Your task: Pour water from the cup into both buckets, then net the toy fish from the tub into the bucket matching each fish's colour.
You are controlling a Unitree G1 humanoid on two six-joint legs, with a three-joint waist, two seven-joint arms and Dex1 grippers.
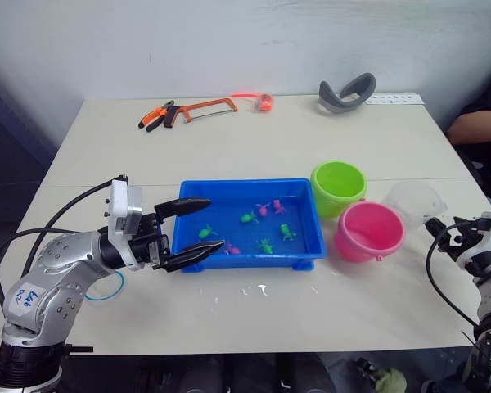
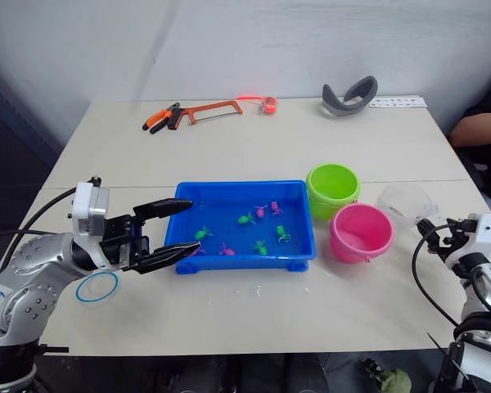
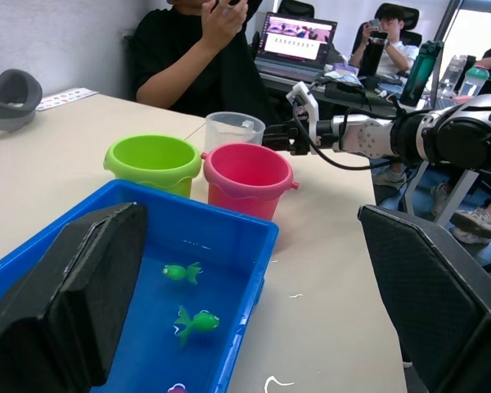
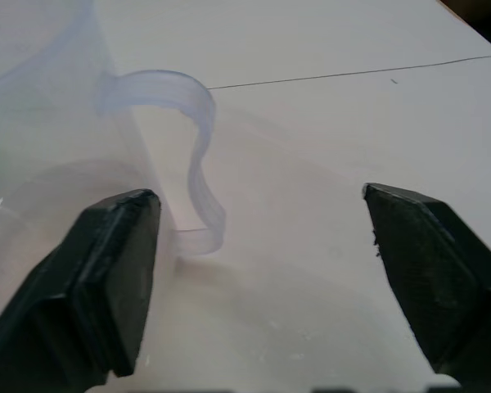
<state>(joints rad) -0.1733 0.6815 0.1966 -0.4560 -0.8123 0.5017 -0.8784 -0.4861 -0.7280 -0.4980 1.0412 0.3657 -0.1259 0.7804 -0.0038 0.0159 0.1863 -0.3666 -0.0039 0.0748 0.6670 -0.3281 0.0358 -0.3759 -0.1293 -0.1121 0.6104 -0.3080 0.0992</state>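
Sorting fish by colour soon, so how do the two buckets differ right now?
The green bucket is lime; the pink bucket is pink. The green one stands farther from the robot, by the tub's far right corner; the pink one sits nearer, beside the clear cup. Both are upright, open-topped, similar in size, and close together.

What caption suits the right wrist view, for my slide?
Open right gripper approaching the clear cup by its handle.

The room is bright with soft, even light from above, so the buckets and the tub cast only faint shadows on the pale table, the water shows small white glints, and the cup looks blurry up close.
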